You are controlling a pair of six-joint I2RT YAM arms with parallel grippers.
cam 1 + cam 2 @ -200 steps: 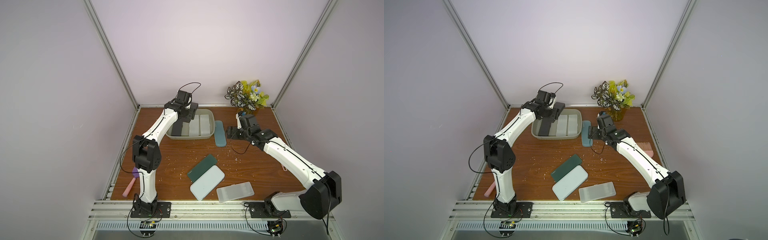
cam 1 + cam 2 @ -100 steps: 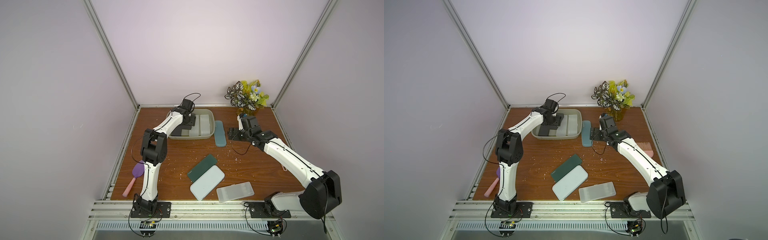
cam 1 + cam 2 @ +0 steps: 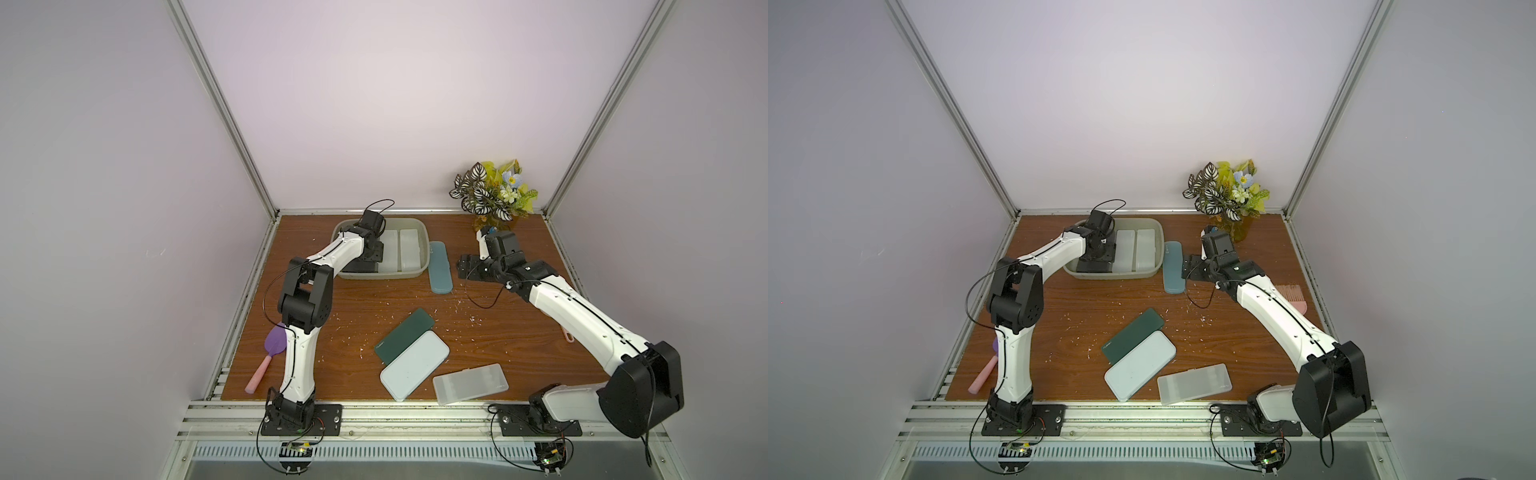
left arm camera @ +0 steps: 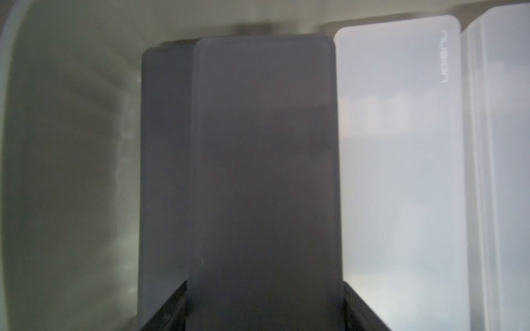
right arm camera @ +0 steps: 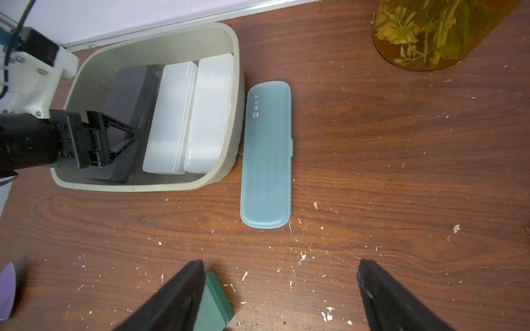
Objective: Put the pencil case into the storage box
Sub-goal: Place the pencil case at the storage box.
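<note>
Flowers in amber vase at back corner, purple-headed pink scoop, pink comb, scattered white crumbs

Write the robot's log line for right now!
left claw: shut on dark grey case, inside storage box | right claw: open, empty | blue case: on table beside storage box

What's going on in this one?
The left claw is clamped on a dark grey case and has it low inside the storage box, beside two frosted white cases lying there. The right claw hovers open and empty over the table, near a teal case lying just outside the box. A dark green case, a pale blue case and a frosted case are out on the table.
</note>
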